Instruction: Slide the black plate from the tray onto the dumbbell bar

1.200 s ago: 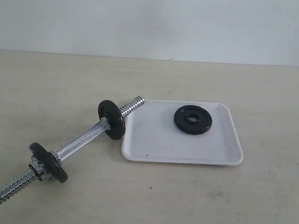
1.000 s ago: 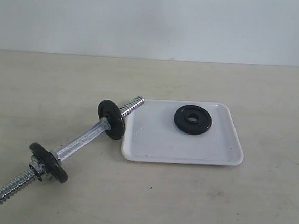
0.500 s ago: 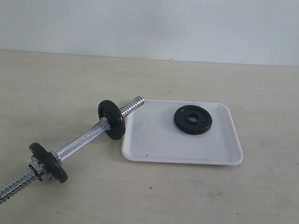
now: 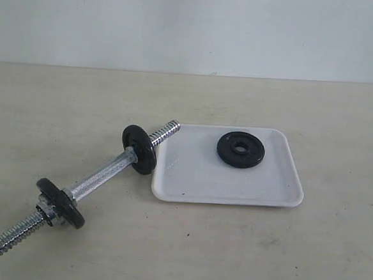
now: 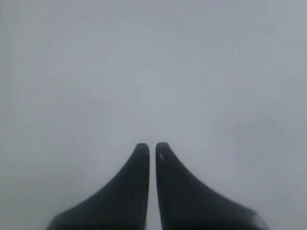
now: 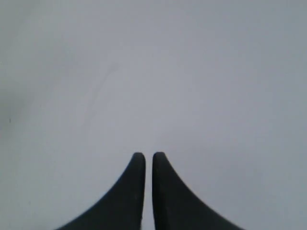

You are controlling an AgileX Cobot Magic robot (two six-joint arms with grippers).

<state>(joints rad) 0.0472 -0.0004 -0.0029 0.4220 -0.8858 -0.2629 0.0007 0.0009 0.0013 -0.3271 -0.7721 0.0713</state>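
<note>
The black plate (image 4: 241, 150) lies flat in the far part of the white tray (image 4: 228, 181), in the exterior view. Left of the tray the chrome dumbbell bar (image 4: 97, 182) lies slanted on the table, its far threaded end resting over the tray's corner. Two black discs sit on the bar, one near the tray (image 4: 139, 149) and one near the front end (image 4: 60, 203). Neither arm shows in the exterior view. My left gripper (image 5: 152, 146) is shut with nothing in it, facing a plain grey surface. My right gripper (image 6: 148, 155) is shut and empty too.
The beige table (image 4: 281, 249) runs back to a pale wall (image 4: 194, 25). Bare tabletop lies in front of the tray and to its right.
</note>
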